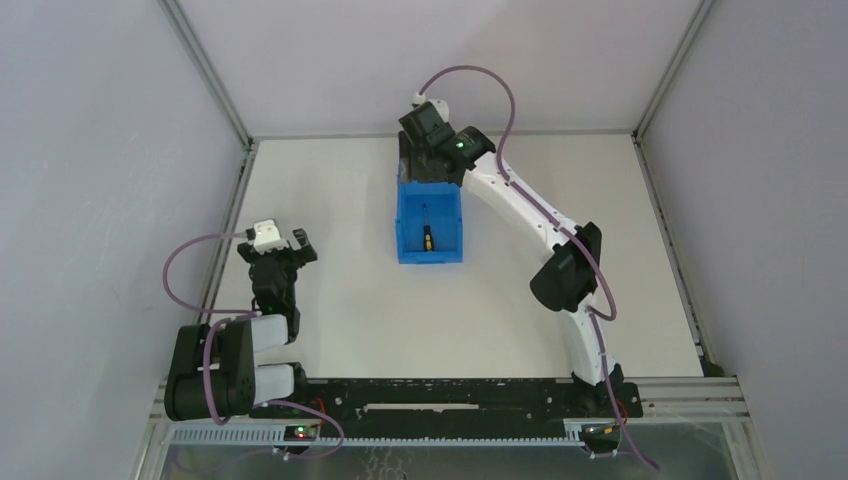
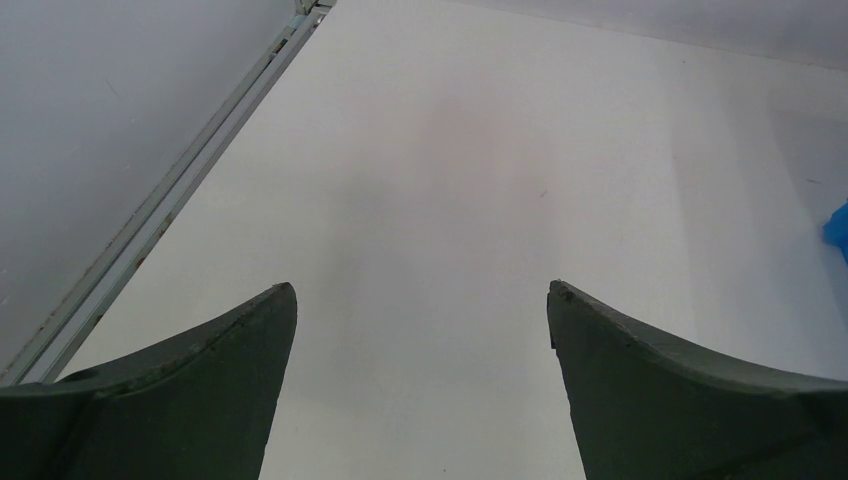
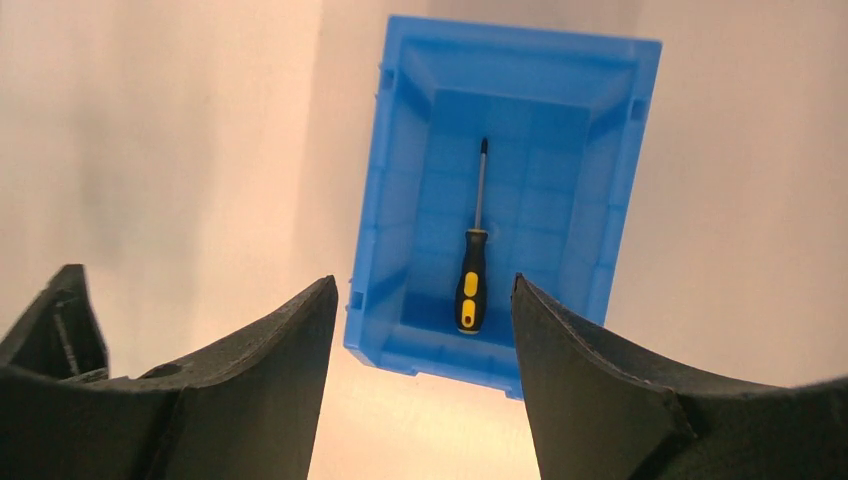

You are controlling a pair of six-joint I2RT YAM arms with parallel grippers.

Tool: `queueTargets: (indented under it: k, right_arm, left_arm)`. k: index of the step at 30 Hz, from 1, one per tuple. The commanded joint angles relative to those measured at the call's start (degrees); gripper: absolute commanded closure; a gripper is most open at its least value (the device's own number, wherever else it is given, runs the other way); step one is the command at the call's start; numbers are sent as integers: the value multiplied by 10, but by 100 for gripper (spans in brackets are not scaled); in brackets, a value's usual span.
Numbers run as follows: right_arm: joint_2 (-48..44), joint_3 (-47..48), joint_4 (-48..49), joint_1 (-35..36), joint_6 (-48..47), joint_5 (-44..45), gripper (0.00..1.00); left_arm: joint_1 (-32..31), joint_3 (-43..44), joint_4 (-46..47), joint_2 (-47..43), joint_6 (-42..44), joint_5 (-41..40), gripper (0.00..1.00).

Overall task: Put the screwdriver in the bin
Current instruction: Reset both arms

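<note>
Over the bin [image 1: 403, 228], far outstretched, right end effector [image 3: 423, 278] wide, screwdriver [image 3: 474, 245] lying inside, left end effector [image 2: 421, 285] wide, folded close.

Left gripper [image 2: 420, 288] spread wide — bin [image 2: 838, 232] sliver at right edge.

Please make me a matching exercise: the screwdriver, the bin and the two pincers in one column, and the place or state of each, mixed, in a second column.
Column 1
1. screwdriver
2. bin
3. left pincer
4. right pincer

Column 2
A. open, above the far end of the bin
B. standing on the white table
C. open, over the table near its left edge
D. lying flat inside the bin

Pairs: 1-D, 2-B, 3-C, 4-A
</note>
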Motion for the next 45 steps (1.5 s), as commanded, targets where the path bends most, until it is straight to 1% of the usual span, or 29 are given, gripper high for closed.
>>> queueTargets:
  k: [1, 3, 7, 8, 18, 22, 25, 34, 39, 45]
  right_arm:
    - [-50, 47, -35, 8, -26, 18, 27]
    - [-64, 47, -30, 8, -32, 18, 21]
    - [-87, 48, -27, 8, -45, 17, 1]
    - [-90, 48, -27, 8, -47, 17, 1]
    - [-136, 27, -25, 5, -93, 33, 0]
    - [-149, 14, -38, -15, -103, 41, 0]
    - [-172, -14, -42, -36, -116, 50, 0]
    - [-280, -158, -7, -141, -151, 22, 0]
    - [-330, -213, -2, -208, -180, -6, 0]
    - [-377, -249, 3, -290, -220, -54, 0]
  left_arm:
    - [-5, 17, 18, -5, 12, -6, 0]
    - [-5, 17, 18, -5, 12, -6, 0]
    - [-5, 17, 18, -4, 12, -6, 0]
    - [-5, 17, 18, -5, 12, -6, 0]
    - [-5, 17, 18, -5, 13, -6, 0]
    - [-5, 17, 18, -4, 13, -6, 0]
    - [-5, 17, 17, -4, 12, -6, 0]
    - [-5, 17, 18, -5, 13, -6, 0]
    - [-5, 17, 18, -4, 12, -6, 0]
    - [-5, 17, 18, -4, 14, -6, 0]
